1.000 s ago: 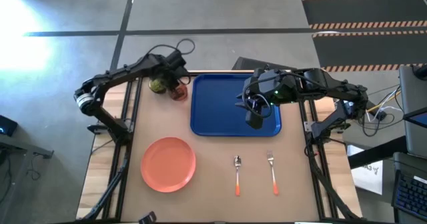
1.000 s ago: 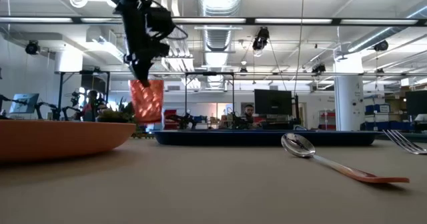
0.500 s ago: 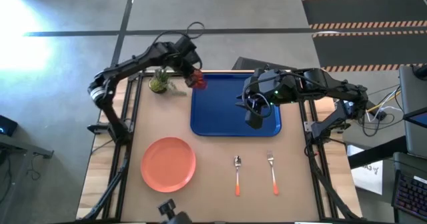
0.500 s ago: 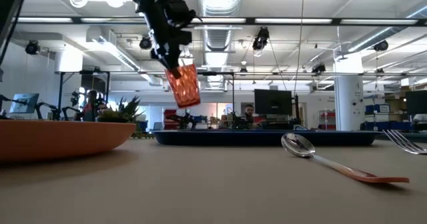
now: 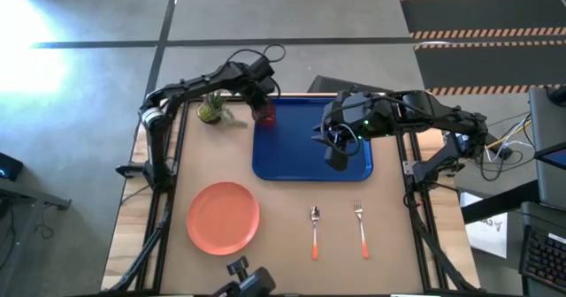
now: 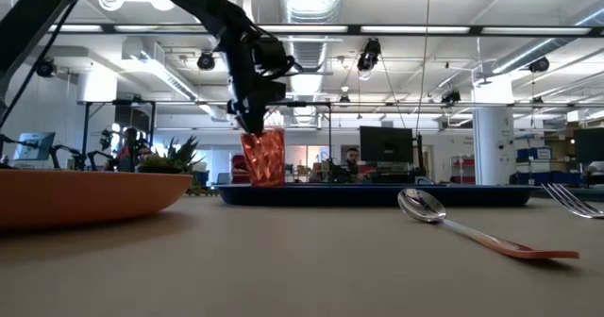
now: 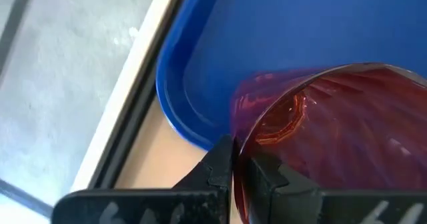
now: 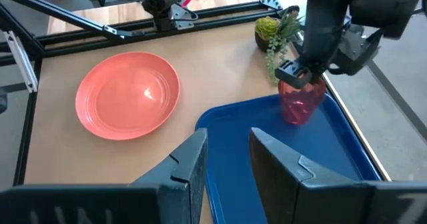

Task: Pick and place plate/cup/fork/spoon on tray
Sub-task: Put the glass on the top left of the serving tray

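The left gripper (image 5: 259, 100) is clamped on the rim of the cup (image 5: 263, 113), which stands upright in the far left corner of the tray (image 5: 301, 160), just beside a small potted plant (image 5: 210, 110). The right gripper (image 5: 337, 158) hangs over the tray's near right part with its fingers parted and holding nothing. The plate (image 5: 223, 217), spoon (image 5: 314, 229) and fork (image 5: 361, 227) lie on the table nearer than the tray.

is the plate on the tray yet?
No, the plate sits on the bare table, apart from the tray, whose corner holds only the cup.
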